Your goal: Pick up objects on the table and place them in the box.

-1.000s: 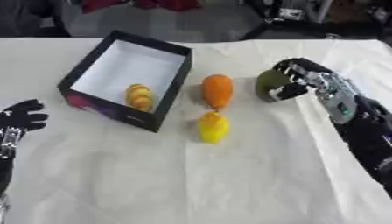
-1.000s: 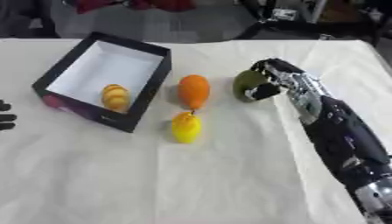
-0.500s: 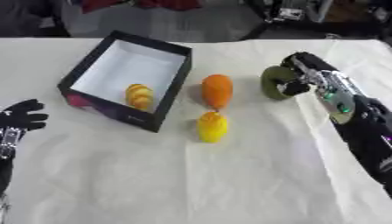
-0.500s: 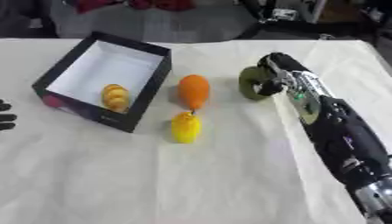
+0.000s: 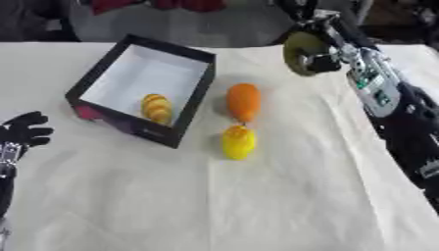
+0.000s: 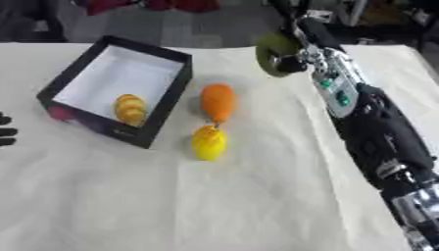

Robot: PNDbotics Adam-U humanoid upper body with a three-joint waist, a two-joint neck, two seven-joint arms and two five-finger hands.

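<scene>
Black right hand (image 5: pixel 319 46) on a silver-and-black forearm; left hand (image 5: pixel 23 131) black.

Two fruits (image 5: pixel 242 117) lie right of the box (image 5: pixel 199 93).

Even, bright overhead light w/ no harsh glare. Cream cloth-covered tabletop (image 5: pixel 283 196) reads evenly lit, creases faint. Soft short shadows only: under the black open cardboard box (image 5: pixel 199 93) wall and beside the orange oval fruit (image 5: pixel 243 100). Whole pic soft and blurry, edges smeared; background past the far edge darker, out of focus.
</scene>
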